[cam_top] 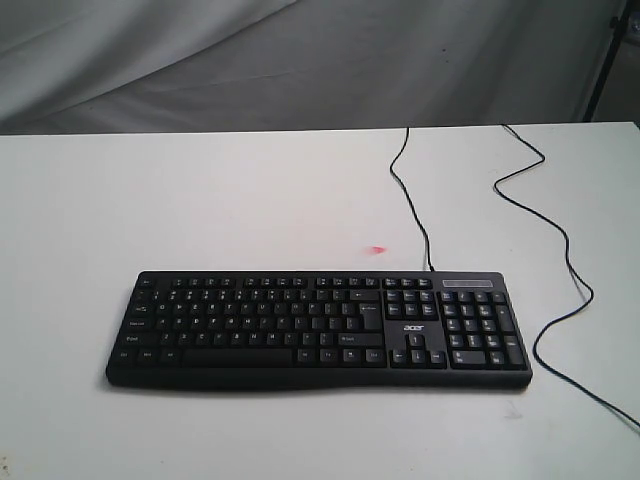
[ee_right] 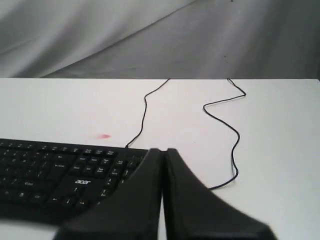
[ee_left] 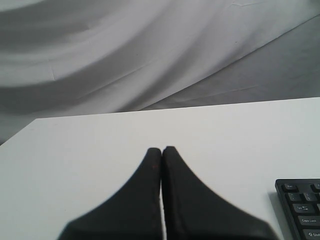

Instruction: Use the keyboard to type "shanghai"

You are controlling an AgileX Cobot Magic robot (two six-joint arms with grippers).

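Note:
The black keyboard (cam_top: 318,330) with white-lettered keys lies flat on the white table (cam_top: 200,200), number pad toward the right. Neither arm shows in the exterior view. My left gripper (ee_left: 161,149) is shut with nothing in it, held over bare table; only the keyboard's corner (ee_left: 301,210) shows beside it. Shut and empty too, my right gripper (ee_right: 162,150) hangs in front of the number-pad end of the keyboard (ee_right: 55,175), near the acer logo (ee_right: 82,181).
A thin black cable (cam_top: 412,205) runs from the keyboard's back edge to the table's far edge. A second loop of cable (cam_top: 565,260) snakes down the right side. A small red mark (cam_top: 377,250) lies behind the keyboard. Grey cloth hangs behind the table.

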